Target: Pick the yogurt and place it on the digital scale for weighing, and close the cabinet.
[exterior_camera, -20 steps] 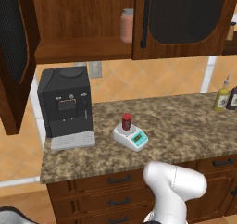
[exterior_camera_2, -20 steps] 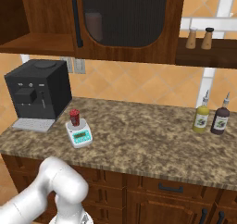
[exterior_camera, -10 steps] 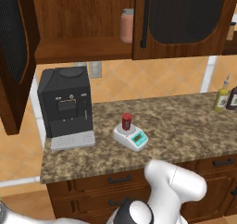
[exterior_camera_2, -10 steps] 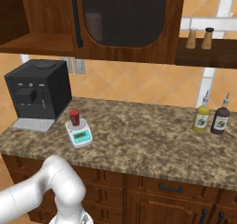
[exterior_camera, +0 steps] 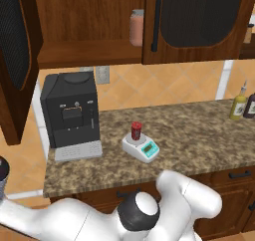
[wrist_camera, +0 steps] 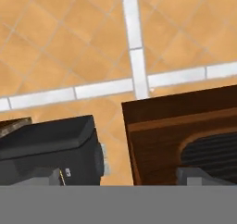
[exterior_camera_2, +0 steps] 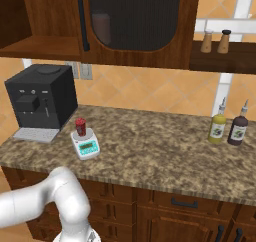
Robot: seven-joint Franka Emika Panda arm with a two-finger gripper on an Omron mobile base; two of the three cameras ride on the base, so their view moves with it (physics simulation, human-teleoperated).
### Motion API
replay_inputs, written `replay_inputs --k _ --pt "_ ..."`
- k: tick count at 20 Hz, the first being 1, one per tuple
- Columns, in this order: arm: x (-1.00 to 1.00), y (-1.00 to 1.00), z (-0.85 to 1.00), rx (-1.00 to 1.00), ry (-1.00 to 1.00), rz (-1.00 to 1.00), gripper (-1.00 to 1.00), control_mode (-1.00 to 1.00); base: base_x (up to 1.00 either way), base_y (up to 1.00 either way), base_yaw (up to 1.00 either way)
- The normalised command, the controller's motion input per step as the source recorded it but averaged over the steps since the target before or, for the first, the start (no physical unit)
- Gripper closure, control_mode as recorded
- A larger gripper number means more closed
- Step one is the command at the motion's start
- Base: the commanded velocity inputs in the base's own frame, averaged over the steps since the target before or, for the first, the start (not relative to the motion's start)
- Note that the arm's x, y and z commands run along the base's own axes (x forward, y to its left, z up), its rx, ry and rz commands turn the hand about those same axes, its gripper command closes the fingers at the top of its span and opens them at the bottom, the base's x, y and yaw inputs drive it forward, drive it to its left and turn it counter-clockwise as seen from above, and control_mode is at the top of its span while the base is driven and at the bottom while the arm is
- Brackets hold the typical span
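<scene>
Since the yogurt (exterior_camera: 136,130) sits on the digital scale (exterior_camera: 141,148), weighing looks done | cabinet (exterior_camera: 20,60) left door hangs open, closing remains | gripper (wrist_camera: 120,179) jaws spread, empty

Yogurt (exterior_camera: 136,130) upright on scale (exterior_camera: 141,147), right of coffee machine (exterior_camera: 70,115) on counter (exterior_camera: 199,135). Cabinet (exterior_camera: 99,26) left door (exterior_camera: 14,56) open; jar (exterior_camera: 136,28) on shelf. Bottles (exterior_camera: 243,103) far right.
</scene>
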Motion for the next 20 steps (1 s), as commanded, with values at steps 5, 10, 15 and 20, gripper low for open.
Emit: replay_inputs --k 5,10,15,20 --pt "1.0 -1.0 0.0 0.0 0.3 0.01 -1.0 -1.0 0.0 0.0 0.0" --pt "0.83 -1.0 0.0 0.0 0.2 0.0 -1.0 -1.0 0.0 0.0 0.0" --pt "0.45 -1.0 0.09 0.01 0.0 0.0 -1.0 -1.0 0.0 0.0 0.0" --pt "0.95 -1.0 0.0 0.1 -0.04 0.0 -1.0 -1.0 0.0 0.0 0.0"
